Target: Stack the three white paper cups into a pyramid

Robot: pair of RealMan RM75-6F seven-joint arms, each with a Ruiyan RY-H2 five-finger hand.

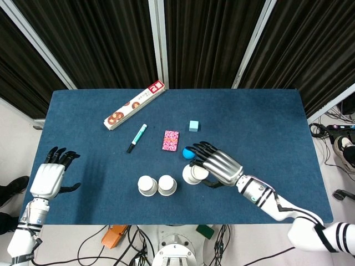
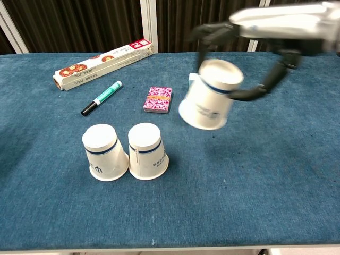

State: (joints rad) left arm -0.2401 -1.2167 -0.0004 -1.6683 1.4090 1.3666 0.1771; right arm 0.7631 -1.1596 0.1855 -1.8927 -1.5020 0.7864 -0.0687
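- Chest view: a third white paper cup (image 2: 210, 95), upside down and tilted, is grasped by the right hand (image 2: 249, 32) and held clear of the blue cloth table (image 2: 255, 180), up and to the right of the two white inverted paper cups (image 2: 127, 151) standing side by side.
- The left hand (image 1: 49, 178) is seen released, fingers spread, holding nothing, well left of that pair.
- Judged risk: the tilt could land the carried cup off-centre, toppling the light pair or letting it slide off.
- An over-tight grasp might crush its thin wall.
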